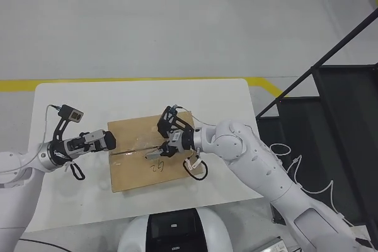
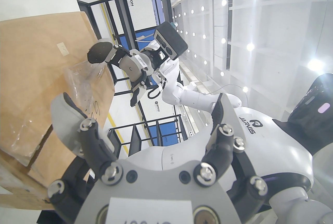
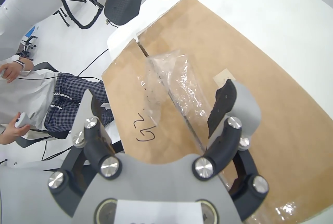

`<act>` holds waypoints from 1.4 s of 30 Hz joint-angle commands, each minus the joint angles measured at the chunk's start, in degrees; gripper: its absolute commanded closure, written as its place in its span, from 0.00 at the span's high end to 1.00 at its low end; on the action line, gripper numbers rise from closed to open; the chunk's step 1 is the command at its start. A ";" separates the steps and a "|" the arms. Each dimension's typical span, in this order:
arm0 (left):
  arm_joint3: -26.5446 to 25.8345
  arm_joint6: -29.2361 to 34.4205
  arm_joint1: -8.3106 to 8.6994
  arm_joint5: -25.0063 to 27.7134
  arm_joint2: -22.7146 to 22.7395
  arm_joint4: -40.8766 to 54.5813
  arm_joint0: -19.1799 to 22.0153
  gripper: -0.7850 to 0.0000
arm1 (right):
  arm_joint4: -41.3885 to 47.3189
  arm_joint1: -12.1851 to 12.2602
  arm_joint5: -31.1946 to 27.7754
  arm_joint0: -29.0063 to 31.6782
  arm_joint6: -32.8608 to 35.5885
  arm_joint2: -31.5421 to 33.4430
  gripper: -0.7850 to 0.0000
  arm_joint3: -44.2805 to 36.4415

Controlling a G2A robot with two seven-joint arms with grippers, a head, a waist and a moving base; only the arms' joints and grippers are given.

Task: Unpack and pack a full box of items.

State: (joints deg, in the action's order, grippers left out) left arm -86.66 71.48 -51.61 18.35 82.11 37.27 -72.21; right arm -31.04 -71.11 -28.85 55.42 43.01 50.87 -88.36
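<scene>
Cardboard box [image 1: 148,151]: closed, flaps meeting at a centre seam, lying in the middle of the white tabletop [image 1: 82,101]; handwritten mark [image 3: 145,131] on top.
Clear tape [image 3: 169,84]: crumpled strip, partly lifted off the seam.
Left tool [image 1: 111,141]: fingers spread, at the box's left edge beside the seam end.
Right tool [image 3: 158,95]: fingers spread wide, just above the box top, either side of the loose tape, pinching nothing.
</scene>
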 commanded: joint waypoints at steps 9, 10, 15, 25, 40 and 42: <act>-0.42 0.20 -0.06 -0.40 0.13 -0.24 -0.08 1.00 | -0.02 -0.11 -1.20 -0.17 2.07 -2.01 1.00 0.26; -0.44 0.22 -0.07 -0.44 0.15 -0.24 -0.07 1.00 | -0.12 -0.08 -1.32 0.04 2.31 -2.23 1.00 0.21; -0.63 0.40 -0.12 -0.71 0.06 -0.23 0.05 1.00 | -0.67 -0.04 -1.22 0.54 2.46 -2.88 1.00 0.19; -0.92 0.53 -0.23 -0.73 0.05 -0.03 0.33 1.00 | 1.71 -0.56 -0.37 -0.47 -0.19 -3.62 1.00 -1.86; -0.87 0.32 -0.17 -0.28 1.90 0.91 -0.78 1.00 | 6.80 -2.97 4.79 -2.90 -3.04 -8.81 1.00 2.83; -0.93 0.21 -0.12 -0.23 2.41 1.00 -0.99 1.00 | 8.59 -3.54 4.88 -3.46 -4.40 -9.47 1.00 3.57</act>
State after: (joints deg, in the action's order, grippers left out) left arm -87.57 71.77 -51.75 18.09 84.28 38.20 -73.09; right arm -23.45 -74.40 -23.96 52.21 39.21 41.67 -85.13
